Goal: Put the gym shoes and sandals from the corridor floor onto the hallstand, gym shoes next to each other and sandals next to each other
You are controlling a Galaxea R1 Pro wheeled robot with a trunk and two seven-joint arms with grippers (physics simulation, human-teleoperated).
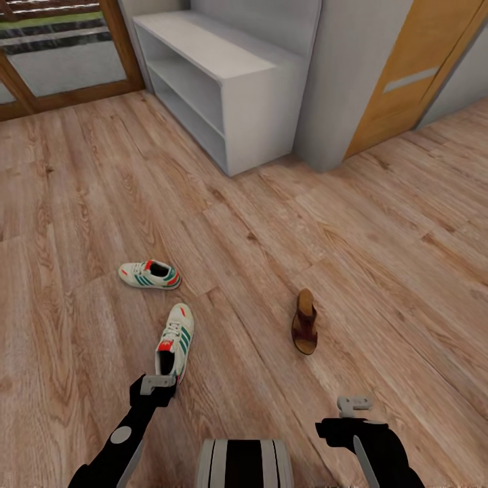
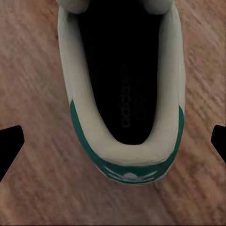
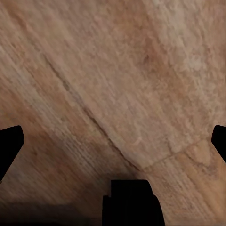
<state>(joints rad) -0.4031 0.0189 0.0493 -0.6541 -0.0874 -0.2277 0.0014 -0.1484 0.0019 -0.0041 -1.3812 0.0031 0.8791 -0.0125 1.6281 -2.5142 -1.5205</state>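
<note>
On the left of the head view, the left gripper [image 1: 157,383] hangs right over the heel of the nearer gym shoe [image 1: 176,339], which lies on the wood floor [image 1: 379,271] with its long axis running away from the robot, toe pointing toward the shoe rack [image 1: 224,88]. From the left wrist view, the heel opening of that shoe [image 2: 125,94] sits centred between the 2 dark fingertips [image 2: 10,143] at the frame edges, so the jaws stand wide apart and straddle the heel crosswise, holding nothing. My judgement is that the coming move turns on this: the gripper only needs to go straight down and close across the narrow width of the heel.

Farther ahead and slightly left, the 2nd gym shoe [image 1: 150,274] lies crosswise, just beyond the toe of the 1st, also on the left arm's side.

To the right, 1 sandal [image 1: 305,322] lies on the floor with its length pointing away, nearer the right gripper [image 1: 354,404]. That gripper hovers over bare planks [image 3: 117,94], fingers spread and empty.
</note>
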